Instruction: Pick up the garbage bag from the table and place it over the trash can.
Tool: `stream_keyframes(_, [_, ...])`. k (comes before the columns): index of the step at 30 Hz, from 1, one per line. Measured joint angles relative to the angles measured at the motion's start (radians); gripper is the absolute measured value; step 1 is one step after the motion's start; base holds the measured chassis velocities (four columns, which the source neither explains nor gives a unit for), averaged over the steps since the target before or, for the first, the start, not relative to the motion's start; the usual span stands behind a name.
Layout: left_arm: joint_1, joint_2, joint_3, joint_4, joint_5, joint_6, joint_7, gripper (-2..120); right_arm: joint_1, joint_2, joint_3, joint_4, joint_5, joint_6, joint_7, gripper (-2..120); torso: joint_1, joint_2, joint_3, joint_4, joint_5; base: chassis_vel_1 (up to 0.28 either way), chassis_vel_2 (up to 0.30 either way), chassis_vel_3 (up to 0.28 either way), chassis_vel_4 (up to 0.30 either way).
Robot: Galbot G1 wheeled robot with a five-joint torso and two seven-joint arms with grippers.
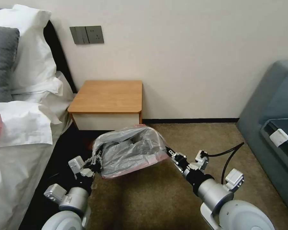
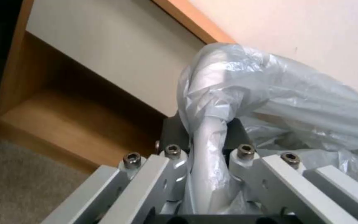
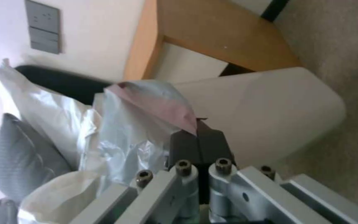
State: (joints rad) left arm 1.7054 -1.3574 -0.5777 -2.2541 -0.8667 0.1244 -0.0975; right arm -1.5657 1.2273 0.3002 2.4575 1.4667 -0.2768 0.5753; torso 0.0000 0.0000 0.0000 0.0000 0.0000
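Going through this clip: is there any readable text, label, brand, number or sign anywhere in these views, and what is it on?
None can be read.
Wall switch and socket panel: grey, no legible marking.
Garbage bag, held by left claw and right claw: no print.
Table and trash can: plain, no labels.

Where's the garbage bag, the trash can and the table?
garbage bag (image 1: pixel 131 150), head view, its crinkly grey middle.
trash can (image 3: pixel 270 105), right wrist view, its cream side wall.
table (image 1: pixel 108 95), head view, its bare wooden top.
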Motion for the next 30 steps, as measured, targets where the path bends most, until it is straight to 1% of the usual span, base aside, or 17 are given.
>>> stream_keyframes(4, [-0.002, -0.001, -0.008, -0.009, -0.036, 0.013, -0.006, 8, 0.005, 0.004, -0.005, -0.027, -0.023, -0.018, -0.026, 0, 0.0, 0.0, 0.0, 0.0, -0.0001, 0.0, 0.0, 0.0, 0.0])
stream_keyframes(7, [-0.002, -0.001, -0.012, -0.014, -0.064, 0.024, -0.008, 8, 0.018, 0.012, -0.018, -0.065, -0.069, -0.027, -0.08, 0, 0.0, 0.0, 0.0, 0.0, 0.0, 0.0, 0.0, 0.0, 0.0])
stream_keyframes(8, [-0.002, -0.001, -0.012, -0.014, -0.064, 0.024, -0.008, 8, 0.018, 0.012, -0.018, -0.065, -0.069, -0.027, -0.08, 0, 0.0, 0.0, 0.0, 0.0, 0.0, 0.0, 0.0, 0.0, 0.0])
stream_keyframes(11, [0.003, 0.0, -0.014, -0.016, -0.074, 0.032, -0.005, 8, 0.051, 0.023, -0.031, -0.123, -0.14, -0.026, -0.134, 0, 0.0, 0.0, 0.0, 0.0001, -0.0001, 0.0, 0.0, 0.0, 0.0])
stream_keyframes(12, [0.003, 0.0, -0.014, -0.016, -0.074, 0.032, -0.005, 8, 0.051, 0.023, -0.031, -0.123, -0.14, -0.026, -0.134, 0, 0.0, 0.0, 0.0, 0.0001, -0.0001, 0.0, 0.0, 0.0, 0.0])
stream_keyframes(14, [0.005, 0.001, -0.014, -0.019, -0.079, 0.033, -0.001, 8, 0.065, 0.024, -0.035, -0.16, -0.182, -0.025, -0.161, 0, 0.0, 0.0, 0.0, 0.0001, 0.0001, 0.0, 0.0, 0.0, 0.0])
stream_keyframes(20, [0.006, 0.001, -0.013, -0.024, -0.095, 0.038, 0.001, 8, 0.074, 0.028, -0.044, -0.226, -0.249, -0.025, -0.201, 0, 0.0, 0.0, 0.0, 0.0, 0.0, 0.0, 0.0, 0.0, 0.0])
stream_keyframes(27, [0.009, -0.002, -0.013, -0.03, -0.112, 0.043, 0.004, 8, 0.086, 0.04, -0.04, -0.279, -0.285, -0.015, -0.222, 0, 0.0, 0.0, 0.0, 0.0, 0.0001, 0.0, 0.0, 0.0, 0.0])
stream_keyframes(30, [0.01, -0.003, -0.013, -0.031, -0.115, 0.044, 0.006, 8, 0.087, 0.042, -0.038, -0.283, -0.289, -0.02, -0.228, 0, 0.0, 0.0, 0.0, 0.0001, 0.0, 0.0, 0.0, 0.0, 0.0])
